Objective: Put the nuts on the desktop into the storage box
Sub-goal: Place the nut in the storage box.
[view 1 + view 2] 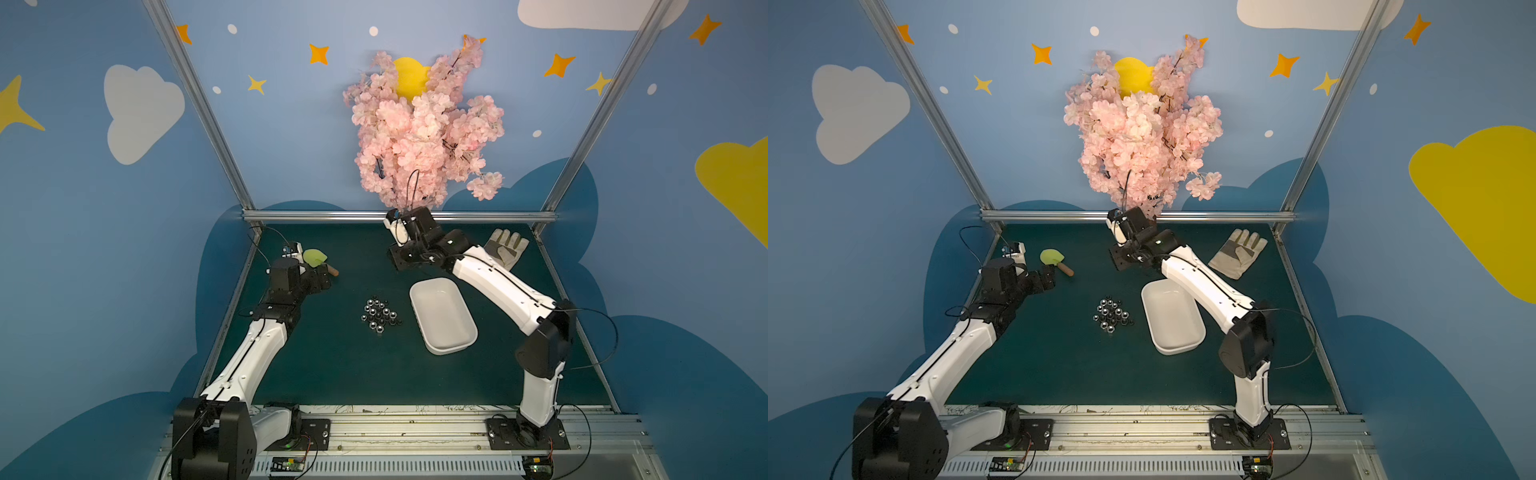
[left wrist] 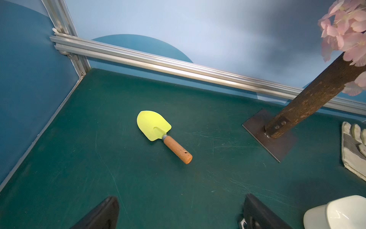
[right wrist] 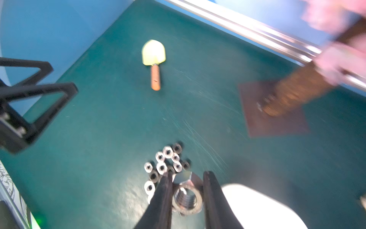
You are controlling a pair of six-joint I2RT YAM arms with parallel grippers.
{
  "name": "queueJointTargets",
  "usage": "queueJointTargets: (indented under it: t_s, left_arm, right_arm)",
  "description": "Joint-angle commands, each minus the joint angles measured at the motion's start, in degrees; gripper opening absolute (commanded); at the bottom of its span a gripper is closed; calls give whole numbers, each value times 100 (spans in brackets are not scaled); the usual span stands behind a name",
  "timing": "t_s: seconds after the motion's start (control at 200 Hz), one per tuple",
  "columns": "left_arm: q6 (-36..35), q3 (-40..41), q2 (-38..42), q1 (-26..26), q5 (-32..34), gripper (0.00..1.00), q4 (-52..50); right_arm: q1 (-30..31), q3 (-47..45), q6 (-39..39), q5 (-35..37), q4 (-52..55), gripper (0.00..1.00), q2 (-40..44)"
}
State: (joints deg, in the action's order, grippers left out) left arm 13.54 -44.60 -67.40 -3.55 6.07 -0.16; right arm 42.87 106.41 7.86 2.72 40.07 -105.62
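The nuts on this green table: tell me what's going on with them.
The right gripper is clamped on one nut and holds it up off the desktop. The other nuts lie in a cluster beside the white storage box, which looks empty. The left gripper is open and holds nothing. It hovers near a small yellow trowel.

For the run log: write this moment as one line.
right hand: shut on nut | left hand: open, empty | other nuts: piled on desktop | storage box: empty
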Motion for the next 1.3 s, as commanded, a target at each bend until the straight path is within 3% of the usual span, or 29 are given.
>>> queueJointTargets:
  t_s: [0.0, 0.16, 0.341, 0.561, 0.876, 0.956, 1.172, 1.297]
  left_arm:
    - [30, 62, 43, -16, 35, 100, 16]
    - [77, 53, -63, -28, -25, 100, 16]
    - [83, 46, -79, -43, -40, 100, -19]
    - [52, 40, -52, -58, 15, 100, -36]
    - [-8, 58, -1, -101, 98, 100, -54]
    - [-18, 57, -1, -102, 112, 100, -54]
    - [-18, 72, 16, -123, 117, 100, -45]
    - [-18, 74, 42, -128, 132, 100, -45]
  right_arm:
    - [-261, -1020, 106, 393, 143, 13, 656]
    - [-632, -2359, 184, 330, 76, 14, 1489]
    - [-746, -2962, 418, 206, 62, 13, 1325]
    - [-780, -2538, 157, -360, 192, 9, 41]
    - [-758, -1636, 170, -404, -20, 8, -1241]
    - [-738, -1437, 157, -389, 46, 14, -1380]
    - [-694, -1234, 150, -208, 219, 52, -1368]
    - [-662, -1256, 139, -28, 287, 60, -995]
